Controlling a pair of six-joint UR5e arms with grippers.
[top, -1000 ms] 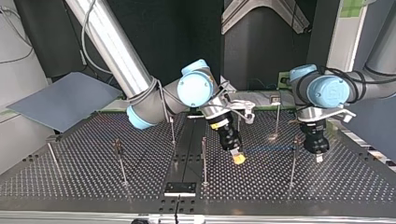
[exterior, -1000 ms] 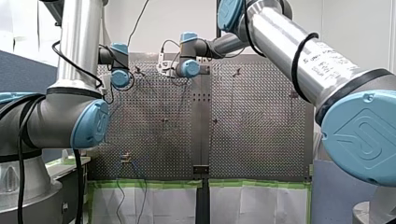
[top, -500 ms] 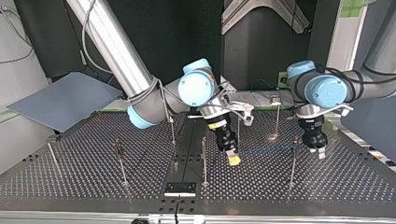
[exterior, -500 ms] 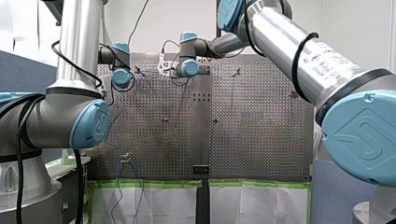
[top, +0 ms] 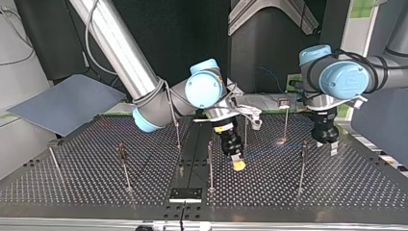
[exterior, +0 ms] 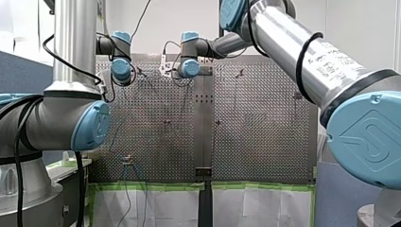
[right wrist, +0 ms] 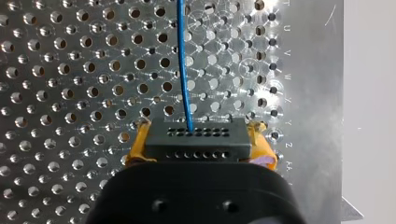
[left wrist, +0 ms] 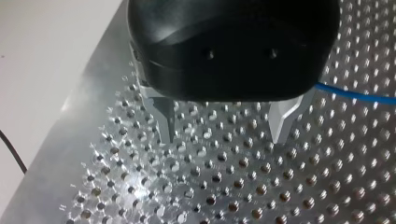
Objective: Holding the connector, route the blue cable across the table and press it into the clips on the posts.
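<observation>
Front view, arms: my left arm's wrist [exterior: 121,68] and my right arm's wrist [exterior: 189,67] are both over the far end of the table [exterior: 255,118], left of the centre strip [exterior: 203,118]. The left wrist sits higher than a second ago.
Top view, right gripper [top: 237,165]: its yellow pads are low over the table, just right of the centre strip. It has edged toward the strip over the last second.
Top view, left gripper [top: 332,147]: it is well right of the centre strip, beyond the post [top: 302,166]. It has risen and drawn off from that post.
Top view, blue cable [top: 269,154]: a thin line runs from the right gripper toward the post's upper end. Whether it sits in the clip is too small to tell.
Left wrist view, left gripper: the metal fingers [left wrist: 280,126] stand apart with nothing between them. The cable passes beside one finger, not touching it.
Right wrist view, connector [right wrist: 196,137]: the black block is clamped between the yellow pads, and the cable leaves its face straight ahead over the holes.
Reading: the left gripper has withdrawn empty — probably finished at that post, or repositioning.
Task standing: the connector is secure, so routing can go on toward the posts by the centre strip — the clips there appear not yet reached.
</observation>
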